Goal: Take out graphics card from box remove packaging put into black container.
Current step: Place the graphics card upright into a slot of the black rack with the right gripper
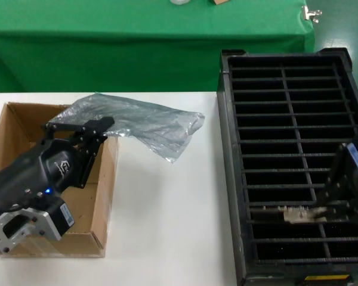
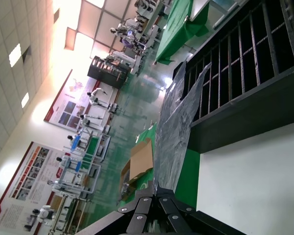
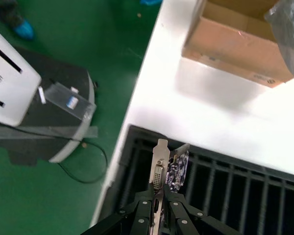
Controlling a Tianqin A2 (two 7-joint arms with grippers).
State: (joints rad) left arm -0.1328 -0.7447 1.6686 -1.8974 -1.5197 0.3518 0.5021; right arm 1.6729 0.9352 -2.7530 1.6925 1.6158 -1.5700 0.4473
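Observation:
My left gripper (image 1: 104, 126) is shut on the edge of the silvery-grey crinkled bag (image 1: 144, 124), which hangs from it over the box's far right corner and the table; it also shows in the left wrist view (image 2: 174, 132). The brown cardboard box (image 1: 9, 140) lies at the table's left. My right gripper (image 3: 161, 192) is shut on the graphics card (image 3: 172, 169), a dark board with a silver port bracket. It holds the card over a near left slot of the black container (image 1: 286, 161). In the head view the card (image 1: 298, 213) shows pale beside the right gripper (image 1: 325, 210).
A white table (image 1: 167, 226) carries the box and the tray. A green-draped table (image 1: 107, 42) stands behind. In the right wrist view a grey and white machine (image 3: 34, 107) stands on the green floor past the table edge.

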